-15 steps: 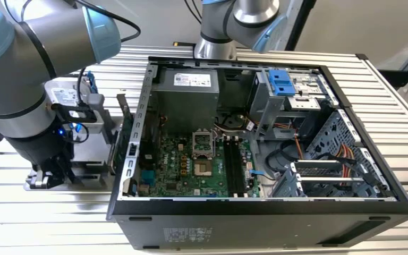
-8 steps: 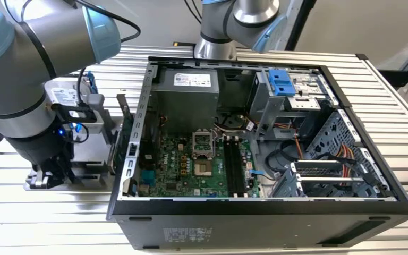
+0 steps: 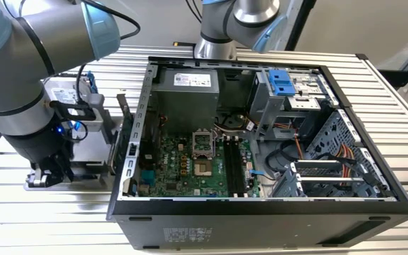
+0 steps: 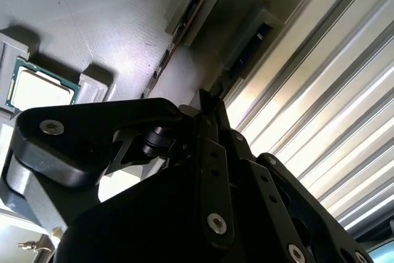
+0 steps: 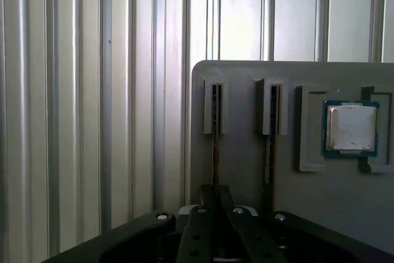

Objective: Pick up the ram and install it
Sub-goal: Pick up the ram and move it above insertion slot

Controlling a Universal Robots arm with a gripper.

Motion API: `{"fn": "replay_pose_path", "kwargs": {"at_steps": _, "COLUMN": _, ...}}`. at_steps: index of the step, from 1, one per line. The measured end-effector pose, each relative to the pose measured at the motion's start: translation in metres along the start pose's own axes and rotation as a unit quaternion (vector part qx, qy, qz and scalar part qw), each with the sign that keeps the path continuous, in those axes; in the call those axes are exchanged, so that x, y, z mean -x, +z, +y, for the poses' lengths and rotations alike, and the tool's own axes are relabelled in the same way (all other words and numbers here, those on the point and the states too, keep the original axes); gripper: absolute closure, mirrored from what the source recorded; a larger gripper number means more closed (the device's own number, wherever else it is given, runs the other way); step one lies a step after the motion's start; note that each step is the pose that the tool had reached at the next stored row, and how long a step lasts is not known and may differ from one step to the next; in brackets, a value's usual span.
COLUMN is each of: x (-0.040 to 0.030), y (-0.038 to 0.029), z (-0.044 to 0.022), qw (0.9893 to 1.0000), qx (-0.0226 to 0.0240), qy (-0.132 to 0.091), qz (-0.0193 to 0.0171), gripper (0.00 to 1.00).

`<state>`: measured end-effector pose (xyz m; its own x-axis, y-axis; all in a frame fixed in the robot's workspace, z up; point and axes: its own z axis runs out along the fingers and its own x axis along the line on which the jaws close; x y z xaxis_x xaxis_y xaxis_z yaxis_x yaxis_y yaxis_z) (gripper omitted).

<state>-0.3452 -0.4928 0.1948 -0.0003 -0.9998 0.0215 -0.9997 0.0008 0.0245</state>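
Note:
In both wrist views two ram sticks stand on edge in the slots of a grey tray [image 5: 241,158]. My gripper [image 5: 215,196] is down on the ram [image 5: 215,140] nearest the tray's edge. Its fingers are drawn together on the stick's near end, and the stick still sits in its slot. From the other side the same ram [image 4: 249,44] runs down to the gripper [image 4: 211,100]. The other ram stick [image 5: 269,146] stands beside it, toward the CPU. In the exterior view the gripper [image 3: 48,174] is low at the left of the open computer case [image 3: 261,212].
A square silver CPU [image 5: 351,129] lies in a pocket of the same tray. Inside the case, the motherboard's long black memory slots [image 3: 234,164] run beside the CPU socket [image 3: 202,169]. A drive in a blue frame [image 3: 66,95] stands behind the arm. The table top is ribbed metal.

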Motion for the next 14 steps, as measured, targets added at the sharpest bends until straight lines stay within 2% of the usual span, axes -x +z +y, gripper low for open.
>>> {"fn": "replay_pose_path", "kwargs": {"at_steps": 5, "x": -0.0001, "y": -0.0009, "z": 0.0001, "qw": 1.0, "qx": 0.0002, "qy": 0.0, "qz": 0.0001, "gripper": 1.0}}
{"fn": "replay_pose_path", "kwargs": {"at_steps": 14, "x": -0.0003, "y": -0.0117, "z": 0.0003, "qw": 1.0, "qx": 0.0001, "qy": 0.0, "qz": 0.0001, "gripper": 1.0}}
